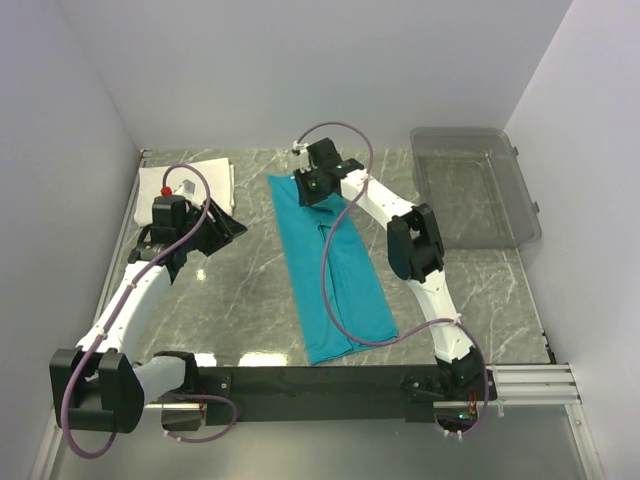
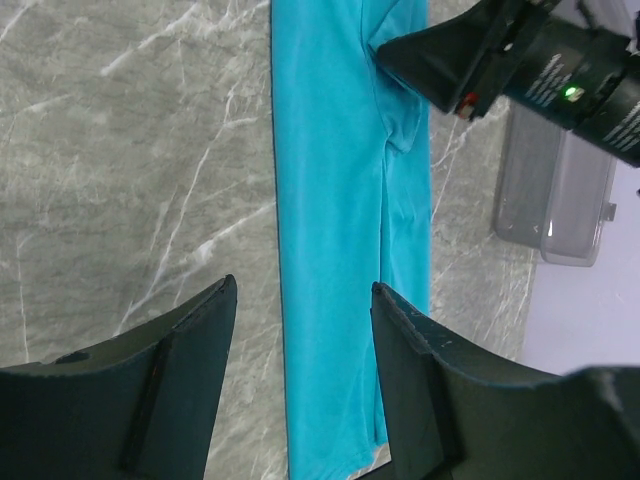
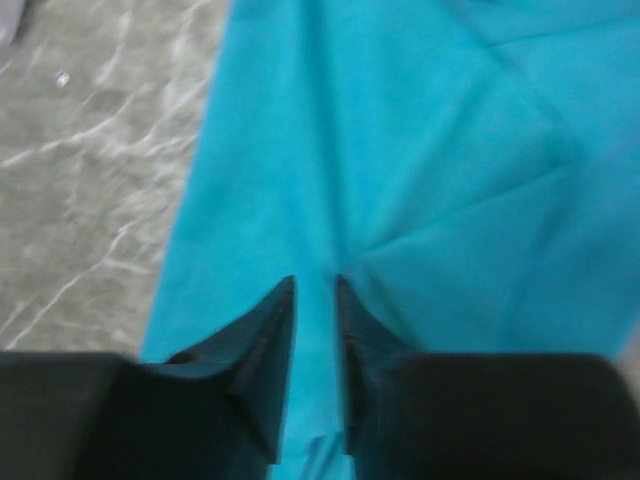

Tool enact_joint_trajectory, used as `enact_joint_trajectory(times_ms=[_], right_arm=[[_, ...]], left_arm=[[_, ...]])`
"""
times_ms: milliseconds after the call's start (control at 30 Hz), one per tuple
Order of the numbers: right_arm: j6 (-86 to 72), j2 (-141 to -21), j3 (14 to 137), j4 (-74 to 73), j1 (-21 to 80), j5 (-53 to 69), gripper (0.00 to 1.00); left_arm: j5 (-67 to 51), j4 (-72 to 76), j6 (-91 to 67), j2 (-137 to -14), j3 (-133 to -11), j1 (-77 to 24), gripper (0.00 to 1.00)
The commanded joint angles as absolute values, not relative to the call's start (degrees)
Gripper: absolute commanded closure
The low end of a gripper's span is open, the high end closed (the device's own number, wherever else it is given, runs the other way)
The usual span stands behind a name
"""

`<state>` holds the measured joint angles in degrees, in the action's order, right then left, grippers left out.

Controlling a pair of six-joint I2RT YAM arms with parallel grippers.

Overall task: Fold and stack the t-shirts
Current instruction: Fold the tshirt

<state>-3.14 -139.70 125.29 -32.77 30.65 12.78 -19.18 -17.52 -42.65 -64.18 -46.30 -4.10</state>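
The teal t-shirt [image 1: 335,270] lies folded into a long strip down the middle of the table. It also shows in the left wrist view [image 2: 330,200] and fills the right wrist view [image 3: 450,150]. My right gripper [image 1: 307,188] is at the strip's far end, and its jaws [image 3: 315,285] are opening over a ridge of the teal fabric. My left gripper [image 1: 235,228] is open and empty [image 2: 303,290], held above the table to the left of the strip. The white folded piece [image 1: 195,182] lies at the far left corner, behind the left gripper.
A clear plastic bin [image 1: 470,185] stands at the far right and shows in the left wrist view [image 2: 555,200]. The right arm [image 2: 520,60] reaches over the shirt's far end. White walls close in the table on three sides.
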Motion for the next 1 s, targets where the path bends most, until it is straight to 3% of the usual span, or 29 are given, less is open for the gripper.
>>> enact_joint_trajectory(times_ms=[0,233,333,433,633,833,967], right_arm=[[-0.5,-134.7,123.8,-32.7,31.1,13.9,0.66],[8.2,-128.7,123.1,-38.8,27.7,28.9,0.57],[15.6,-121.2,117.9,-39.9,23.8,39.3,0.57],[32.6,-110.2,103.7,-44.1,19.2,53.7,0.53],[96.1,-97.4,84.3,-78.3,14.1,50.7,0.46],[104.3,-84.8,62.3,-78.3,9.9,40.3,0.44],[106.5,-77.4,51.4,-75.9,9.9,39.9,0.41]], left_arm=[[-19.2,-16.9,-41.5,-62.1,-46.9,-4.3,0.38],[-19.9,-17.6,-39.6,-62.1,-47.8,-4.3,0.39],[-21.4,-17.1,-36.4,-61.5,-48.1,-4.4,0.38],[-27.1,-14.3,-29.8,-59.6,-46.8,-6.1,0.37],[-27.3,-12.1,-19.3,-57.0,-44.4,-23.1,0.25],[-13.6,-17.0,-16.1,-56.6,-42.5,-47.5,0.25],[-7.3,-14.6,-18.4,-57.1,-38.2,-64.7,0.27]])
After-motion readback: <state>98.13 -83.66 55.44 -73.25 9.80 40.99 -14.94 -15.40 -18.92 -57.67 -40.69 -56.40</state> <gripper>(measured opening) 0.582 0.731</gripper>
